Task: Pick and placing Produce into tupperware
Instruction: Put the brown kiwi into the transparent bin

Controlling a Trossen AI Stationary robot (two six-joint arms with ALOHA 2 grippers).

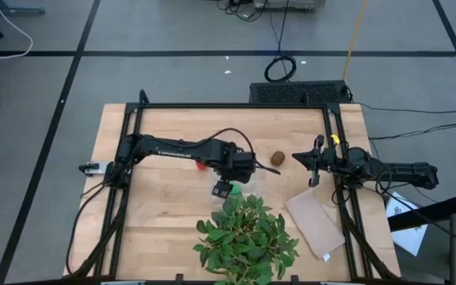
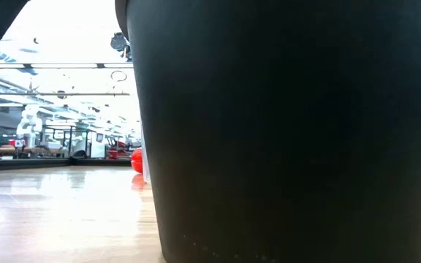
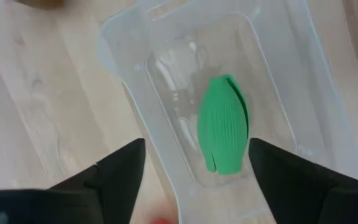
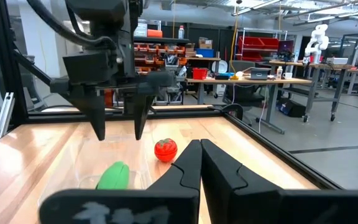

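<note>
The ribbed green oblong piece [image 3: 223, 124] lies in the clear plastic rectangular container [image 3: 135, 37]; the left gripper [image 3: 194, 163] hovers above, fingers spread, empty. Red tomato [image 4: 165, 149] and brown kiwi-like ball [image 1: 277, 157] remain on the counter [image 1: 165, 229]; right gripper [image 4: 200, 163] fingers closed, empty.

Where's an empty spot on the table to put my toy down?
Bare table lies left of the plant, beside the left arm; also the far strip behind both arms. Crowded middle: left gripper, tupperware, tomato, kiwi, right gripper.

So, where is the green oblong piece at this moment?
The green oblong piece lies inside the clear tupperware near the table's middle, directly under the open left gripper, with the tomato beside the container.
</note>
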